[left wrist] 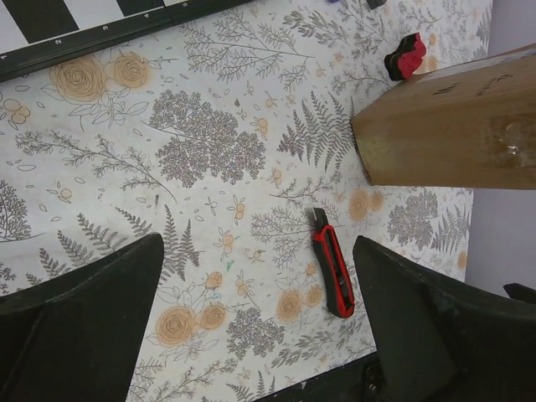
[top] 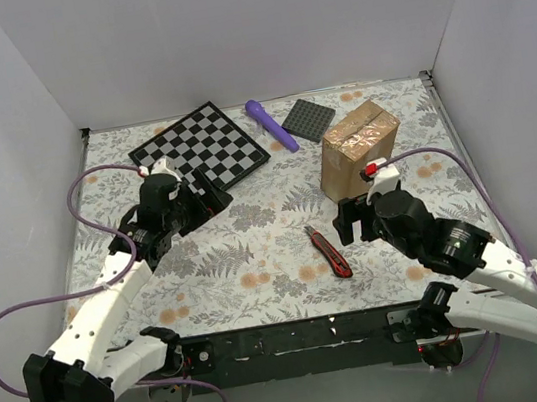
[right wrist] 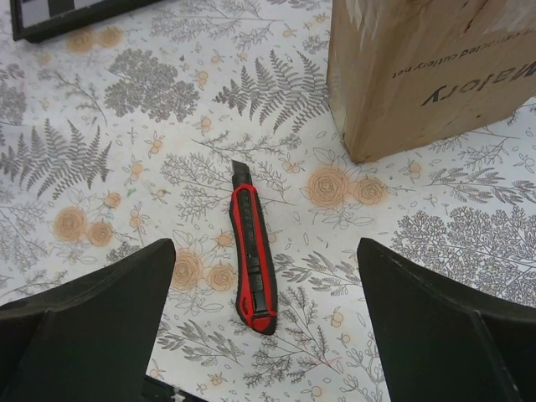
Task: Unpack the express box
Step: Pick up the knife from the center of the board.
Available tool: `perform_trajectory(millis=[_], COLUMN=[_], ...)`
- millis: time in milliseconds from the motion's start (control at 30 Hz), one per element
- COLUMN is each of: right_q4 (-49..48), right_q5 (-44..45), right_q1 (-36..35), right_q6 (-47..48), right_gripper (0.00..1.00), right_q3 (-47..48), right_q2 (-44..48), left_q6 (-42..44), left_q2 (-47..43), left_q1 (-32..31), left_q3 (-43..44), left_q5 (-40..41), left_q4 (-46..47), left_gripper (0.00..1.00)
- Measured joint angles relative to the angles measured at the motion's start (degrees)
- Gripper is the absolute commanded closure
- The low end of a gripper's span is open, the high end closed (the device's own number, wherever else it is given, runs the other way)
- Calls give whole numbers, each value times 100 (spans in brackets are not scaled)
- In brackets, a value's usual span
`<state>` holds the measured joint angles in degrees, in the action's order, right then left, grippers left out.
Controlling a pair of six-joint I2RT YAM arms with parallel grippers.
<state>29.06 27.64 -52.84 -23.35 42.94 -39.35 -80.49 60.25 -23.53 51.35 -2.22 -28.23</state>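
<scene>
The express box (top: pixel 359 147) stands upright on the floral surface (top: pixel 262 293), its top flaps shut under shiny tan tape, with printed lettering on one side wall. A red and black utility knife (top: pixel 327 250) lies flat in front of the box, near it but apart. A short bit of blade seems to stick out at the end nearer the box, though that is hard to make out. The right gripper (top: pixel 352 221) hovers just in front of the box with its fingers spread wide, holding nothing. The left gripper (top: pixel 206 202) is well to the left of the box, also spread wide and empty. Behind the box to the left lie a dark grey plate (top: pixel 310 119), a purple cylinder (top: pixel 270 125) and a chessboard (top: pixel 200 148).
</scene>
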Motion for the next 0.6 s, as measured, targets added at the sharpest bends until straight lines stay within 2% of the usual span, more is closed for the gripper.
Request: perform_trajectory(millis=[367,600], right_q4=[76,162], right_q5=[-262,-715], right_q1=[2,-114], right_q6=[249,339], right_gripper=[5,5], right_q3=[4,136], right_q2=[-365,-1718], left_q6=[284,339], left_q2=[-326,-297], left_q1=[4,0], left_q3=[-214,-505], left_q5=[-577,-1075], left_q4=[343,597], left_gripper=[2,2])
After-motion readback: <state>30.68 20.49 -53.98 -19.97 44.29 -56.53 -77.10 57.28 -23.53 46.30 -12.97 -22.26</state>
